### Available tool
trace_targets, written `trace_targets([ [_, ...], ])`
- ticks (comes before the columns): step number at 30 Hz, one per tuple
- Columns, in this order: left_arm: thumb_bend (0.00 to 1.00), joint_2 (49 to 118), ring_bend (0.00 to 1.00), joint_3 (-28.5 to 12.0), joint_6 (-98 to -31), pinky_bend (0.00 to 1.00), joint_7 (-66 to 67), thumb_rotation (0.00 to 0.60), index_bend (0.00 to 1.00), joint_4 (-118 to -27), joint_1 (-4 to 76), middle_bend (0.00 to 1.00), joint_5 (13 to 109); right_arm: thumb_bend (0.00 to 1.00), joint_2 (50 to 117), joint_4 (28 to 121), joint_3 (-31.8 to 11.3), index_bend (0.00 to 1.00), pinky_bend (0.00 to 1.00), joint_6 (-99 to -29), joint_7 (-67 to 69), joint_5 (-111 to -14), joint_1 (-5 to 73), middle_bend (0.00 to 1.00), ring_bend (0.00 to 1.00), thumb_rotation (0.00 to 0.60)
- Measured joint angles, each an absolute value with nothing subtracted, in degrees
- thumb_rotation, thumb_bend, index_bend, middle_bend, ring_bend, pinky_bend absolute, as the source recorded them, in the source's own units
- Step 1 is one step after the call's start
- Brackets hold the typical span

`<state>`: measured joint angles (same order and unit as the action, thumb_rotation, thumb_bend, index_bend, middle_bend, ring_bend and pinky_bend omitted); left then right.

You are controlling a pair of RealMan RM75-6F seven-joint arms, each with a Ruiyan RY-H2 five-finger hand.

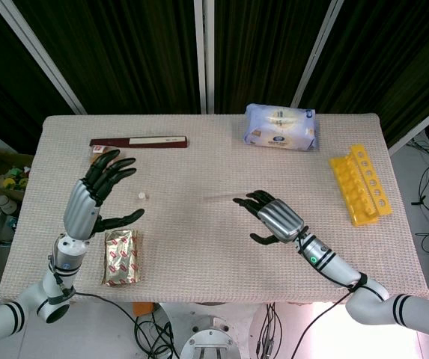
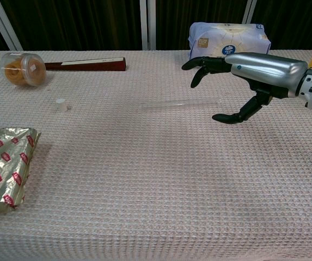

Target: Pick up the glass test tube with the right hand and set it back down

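The glass test tube [image 2: 180, 103] lies flat on the woven tablecloth near the table's middle, clear and hard to see; in the head view it is only a faint line [image 1: 218, 199]. My right hand [image 2: 248, 70] hovers at the tube's right end with fingers spread and thumb lowered, holding nothing; the head view shows it [image 1: 274, 217] just right of the tube. My left hand [image 1: 94, 196] is raised over the table's left side, fingers apart and empty. It does not show in the chest view.
A small white cap [image 2: 62, 104] lies left of the tube. A foil packet [image 2: 6, 166] sits near left, a round jar [image 2: 24, 68] and dark red box [image 2: 85, 65] far left, a tissue pack [image 2: 229, 38] behind my right hand, a yellow rack [image 1: 364, 185] far right.
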<state>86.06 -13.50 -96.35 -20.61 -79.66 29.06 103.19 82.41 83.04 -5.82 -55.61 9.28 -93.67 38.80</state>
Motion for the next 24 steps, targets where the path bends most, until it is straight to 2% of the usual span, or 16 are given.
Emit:
trace_targets([
  [8, 0.16, 84.3, 0.08, -12.9, -92.7, 0.14, -17.9, 0.600, 0.20, -79.1, 28.9, 0.19, 98.8, 0.28, 80.8, 82.5, -5.9, 0.10, 0.16, -55.6, 6.5, -91.0, 38.7, 0.25, 0.10, 0.600],
  [14, 0.16, 78.8, 0.08, -10.8, -84.4, 0.14, -11.2, 0.600, 0.24, -83.6, 27.4, 0.20, 92.4, 0.28, 81.2, 79.5, -7.5, 0.14, 0.16, -51.4, -1.3, -84.1, 39.9, 0.25, 0.10, 0.600],
  [19, 0.16, 73.1, 0.08, -8.1, -77.3, 0.14, -3.2, 0.600, 0.24, -91.2, 25.8, 0.20, 86.7, 0.29, 85.2, 73.3, -8.8, 0.25, 0.18, -46.4, -5.9, -79.9, 43.3, 0.31, 0.13, 0.600],
  [24, 0.16, 70.9, 0.08, -5.9, -75.8, 0.14, -0.5, 0.600, 0.24, -94.4, 24.1, 0.20, 85.4, 0.31, 91.3, 66.3, -9.5, 0.31, 0.21, -45.0, -8.6, -78.9, 46.2, 0.36, 0.18, 0.600],
])
